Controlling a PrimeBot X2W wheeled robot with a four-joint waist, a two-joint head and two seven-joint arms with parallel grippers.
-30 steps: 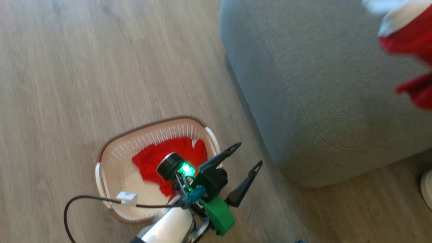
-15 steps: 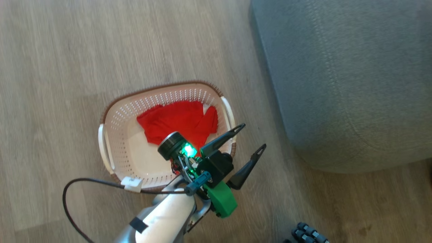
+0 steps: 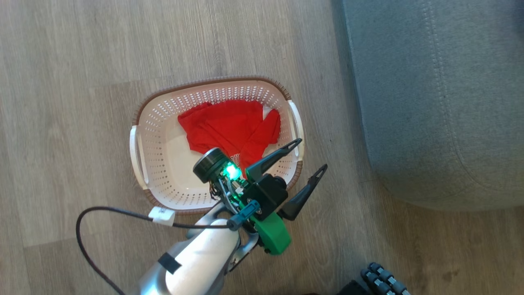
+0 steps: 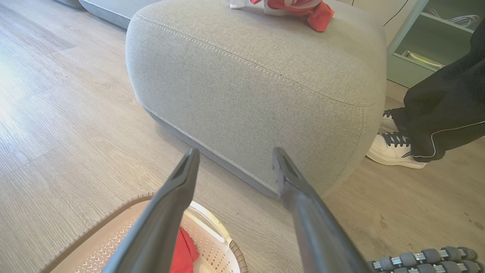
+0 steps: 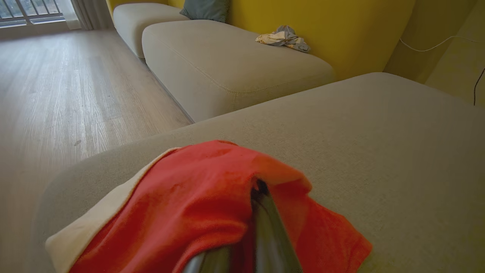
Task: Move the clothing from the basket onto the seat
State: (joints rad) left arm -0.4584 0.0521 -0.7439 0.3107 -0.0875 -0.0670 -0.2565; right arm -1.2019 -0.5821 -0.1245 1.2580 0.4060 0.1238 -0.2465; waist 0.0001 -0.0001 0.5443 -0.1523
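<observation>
Wooden floor: left tool spread above the basket rim, red garment upper left of it. Right tool pinches another garment over the seat.

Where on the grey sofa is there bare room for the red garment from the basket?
The seat is bare from its rounded corner by the basket up to the red garment already on it; only that far end is crowded.

Wood floor, 2 white shoes, 1 crumpled cloth.
The shoes and a dark trouser leg stand right of the left gripper, beyond its tips; the cloth lies far ahead of the right gripper, beside a yellow wall.
</observation>
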